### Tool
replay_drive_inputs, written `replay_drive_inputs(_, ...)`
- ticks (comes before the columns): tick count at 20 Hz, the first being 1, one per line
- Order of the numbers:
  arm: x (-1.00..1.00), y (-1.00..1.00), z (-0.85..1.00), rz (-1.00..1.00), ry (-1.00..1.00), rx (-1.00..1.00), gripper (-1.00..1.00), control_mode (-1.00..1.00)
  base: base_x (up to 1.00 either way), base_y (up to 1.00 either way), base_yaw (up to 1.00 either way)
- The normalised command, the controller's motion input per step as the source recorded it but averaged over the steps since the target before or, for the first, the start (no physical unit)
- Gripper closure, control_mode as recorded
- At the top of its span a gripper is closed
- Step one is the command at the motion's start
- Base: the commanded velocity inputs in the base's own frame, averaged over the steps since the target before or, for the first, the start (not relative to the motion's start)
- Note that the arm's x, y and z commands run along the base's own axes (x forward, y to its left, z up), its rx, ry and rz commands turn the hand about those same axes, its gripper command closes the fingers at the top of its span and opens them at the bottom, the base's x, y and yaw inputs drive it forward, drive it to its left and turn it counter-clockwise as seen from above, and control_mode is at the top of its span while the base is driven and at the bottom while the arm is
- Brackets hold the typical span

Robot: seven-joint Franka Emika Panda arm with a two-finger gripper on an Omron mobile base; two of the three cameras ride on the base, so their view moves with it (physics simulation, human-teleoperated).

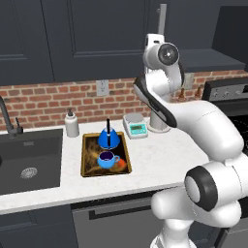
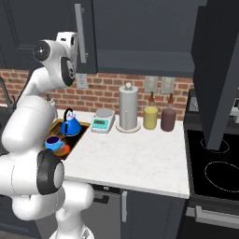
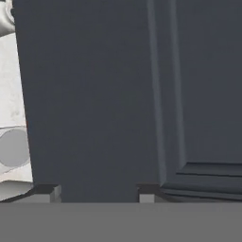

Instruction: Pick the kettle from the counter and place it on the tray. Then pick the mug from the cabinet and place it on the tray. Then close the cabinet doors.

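Charcoal cabinet door fills end effector gap | jaws half-open, grip unconfirmed | risk: tips slip off door edge, door stays ajar | kettle, mug on tray

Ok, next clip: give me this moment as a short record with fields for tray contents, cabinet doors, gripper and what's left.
tray: holds kettle and mug
kettle: upright, at the tray's far end
mug: upright, near end, beside an orange patch
left door: gripper up against its face
right door: swung open over the stove
gripper: fingers apart, nothing visibly held
left to do: close the doors
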Motion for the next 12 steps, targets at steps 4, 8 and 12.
replay_drive_inputs(4,0.66,0.00,-0.15,0.00,0.00,0.00,-1.00,-1.00,0.00,0.00,0.00)
replay_drive_inputs(8,0.31,0.00,-0.28,0.00,0.01,0.00,-1.00,-1.00,0.00,0.00,0.00)
replay_drive_inputs(12,0.31,0.03,-0.38,0.00,0.07,0.00,-1.00,-1.00,0.00,0.00,0.00)
